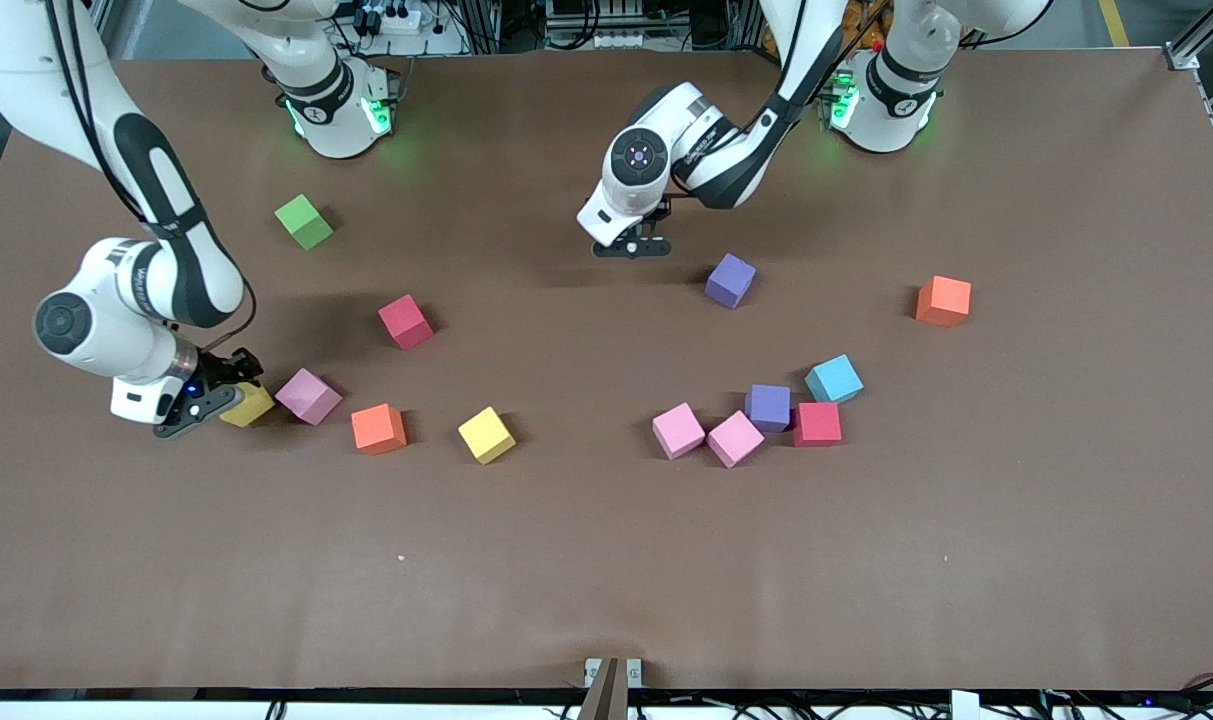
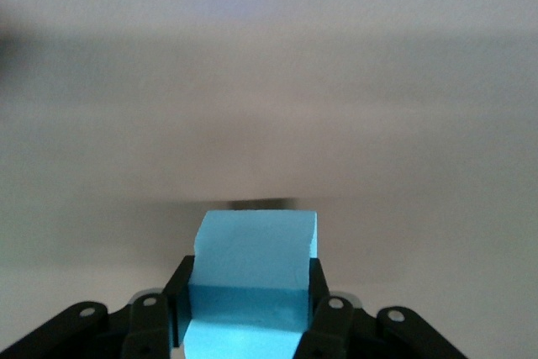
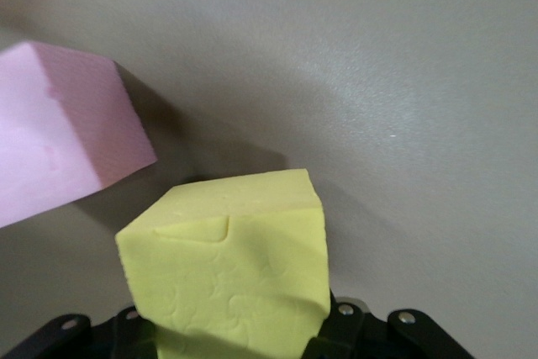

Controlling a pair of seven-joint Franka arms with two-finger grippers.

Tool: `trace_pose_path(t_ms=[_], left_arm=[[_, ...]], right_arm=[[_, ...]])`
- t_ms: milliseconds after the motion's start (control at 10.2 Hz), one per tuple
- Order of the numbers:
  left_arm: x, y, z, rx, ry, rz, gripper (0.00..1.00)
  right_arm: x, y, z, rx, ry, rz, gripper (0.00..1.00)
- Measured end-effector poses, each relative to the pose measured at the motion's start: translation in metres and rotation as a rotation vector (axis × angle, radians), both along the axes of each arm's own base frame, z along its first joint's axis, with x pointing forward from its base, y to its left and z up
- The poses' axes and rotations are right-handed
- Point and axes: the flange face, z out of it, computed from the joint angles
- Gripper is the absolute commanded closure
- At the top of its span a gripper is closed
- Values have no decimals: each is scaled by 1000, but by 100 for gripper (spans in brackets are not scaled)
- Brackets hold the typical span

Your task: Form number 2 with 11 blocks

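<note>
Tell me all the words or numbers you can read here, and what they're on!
None can be read.
Right arm: a line of lettering on its white casing, too small to read.
Left arm: lettering on its white casing too, too small to read.
Blocks, like the green one: plain, no writing.
Table: no writing.

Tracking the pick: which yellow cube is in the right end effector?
The yellow cube beside the pink cube, at the right arm's end; it sits in the right end effector. The other yellow cube lies free.
</note>
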Motion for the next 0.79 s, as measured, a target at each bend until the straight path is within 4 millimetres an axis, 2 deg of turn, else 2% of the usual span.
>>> trace_pose_path(t_ms=[197,394,492,591,788], left_arm=[[-1,-13,-4,17,6,-25,82],[-12,-22,-10,35,25,-52,81],[-16,-23,-12,48,33,-69,73],[-17,-23,-12,56,33,-80,58],[-16,-22,-14,62,35,-82,55]], right_arm=[[11,0,29,7,24,1,64],[18,3,47,13,34,8,64],[19,5,50,14,34,11,64],[20,5,51,15,34,12,64],[20,5,51,15,36,12,63]])
